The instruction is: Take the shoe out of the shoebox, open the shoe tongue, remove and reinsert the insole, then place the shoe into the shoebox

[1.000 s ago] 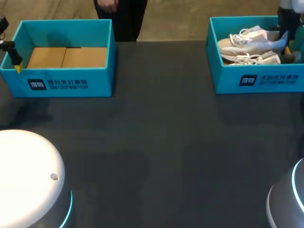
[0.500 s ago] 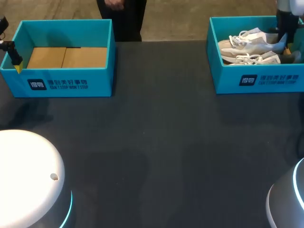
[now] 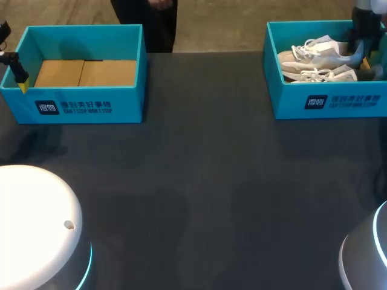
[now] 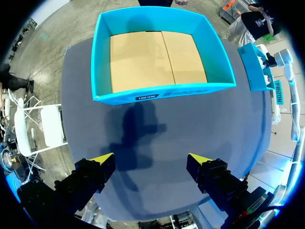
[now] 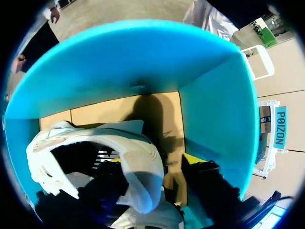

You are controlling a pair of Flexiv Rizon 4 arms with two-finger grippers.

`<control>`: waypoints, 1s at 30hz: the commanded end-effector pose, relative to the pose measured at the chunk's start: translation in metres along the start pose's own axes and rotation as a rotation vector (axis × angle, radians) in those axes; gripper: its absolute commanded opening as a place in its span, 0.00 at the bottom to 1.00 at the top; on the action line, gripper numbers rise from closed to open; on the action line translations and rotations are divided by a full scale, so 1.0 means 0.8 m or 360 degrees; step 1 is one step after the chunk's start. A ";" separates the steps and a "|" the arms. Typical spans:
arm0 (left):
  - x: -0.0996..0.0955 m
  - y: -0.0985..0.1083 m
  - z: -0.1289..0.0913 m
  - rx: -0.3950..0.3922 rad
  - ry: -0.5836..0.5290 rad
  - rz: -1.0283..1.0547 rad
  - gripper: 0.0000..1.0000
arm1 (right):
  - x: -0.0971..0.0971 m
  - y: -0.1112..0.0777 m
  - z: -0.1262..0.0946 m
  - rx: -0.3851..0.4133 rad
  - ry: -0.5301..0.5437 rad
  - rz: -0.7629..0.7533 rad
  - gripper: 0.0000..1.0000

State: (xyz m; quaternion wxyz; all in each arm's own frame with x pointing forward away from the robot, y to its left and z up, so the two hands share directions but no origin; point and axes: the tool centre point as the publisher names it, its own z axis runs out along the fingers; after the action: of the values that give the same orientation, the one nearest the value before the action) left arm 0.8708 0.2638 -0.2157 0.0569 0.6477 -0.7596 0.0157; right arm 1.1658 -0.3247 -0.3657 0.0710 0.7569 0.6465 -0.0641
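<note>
The shoebox stands at the far right of the table, and both white shoes lie in it on their sides. The shoe nearer the shoebox's back wall has its heel toward the right end. The second shoe lies beside it, against the front wall.

The right gripper is down inside the shoebox at that right end. From its wrist, the right gripper stands with its jaws apart around the shoe's heel. One finger is at the dark opening and the other is outside the heel. A strip of the cardboard floor shows between the heel and that outer finger, so there is no grip on it.

Well away from the shoebox, across the table, sits an empty box. The left gripper hangs at the end of it farthest from the shoebox. Its wrist camera shows the left gripper spread wide above bare tabletop.
</note>
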 end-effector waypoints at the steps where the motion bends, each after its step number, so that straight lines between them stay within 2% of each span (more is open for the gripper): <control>1: 0.001 0.001 0.000 0.0001 -0.0004 -0.0002 1.00 | -0.004 -0.002 -0.020 0.0012 0.0009 0.0010 1.00; 9: 0.001 0.001 0.000 0.0001 -0.0004 -0.0002 1.00 | -0.008 -0.012 -0.076 0.0034 0.0065 -0.0006 1.00; 14: 0.001 0.001 0.000 0.0001 -0.0004 -0.0002 1.00 | -0.014 -0.027 -0.114 0.0028 0.0109 0.0010 1.00; 22: 0.001 0.001 0.000 0.0001 -0.0004 -0.0002 1.00 | -0.004 -0.062 -0.160 0.0049 0.0134 0.0012 1.00; 30: 0.001 0.001 0.000 0.0001 -0.0004 -0.0002 1.00 | 0.010 -0.109 -0.184 0.0032 0.0167 0.0029 1.00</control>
State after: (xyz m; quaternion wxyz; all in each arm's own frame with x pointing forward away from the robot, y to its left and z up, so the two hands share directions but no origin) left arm 0.8708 0.2638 -0.2156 0.0569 0.6477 -0.7596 0.0157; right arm 1.1167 -0.2844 -0.2307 0.0024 0.7650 0.6417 -0.0536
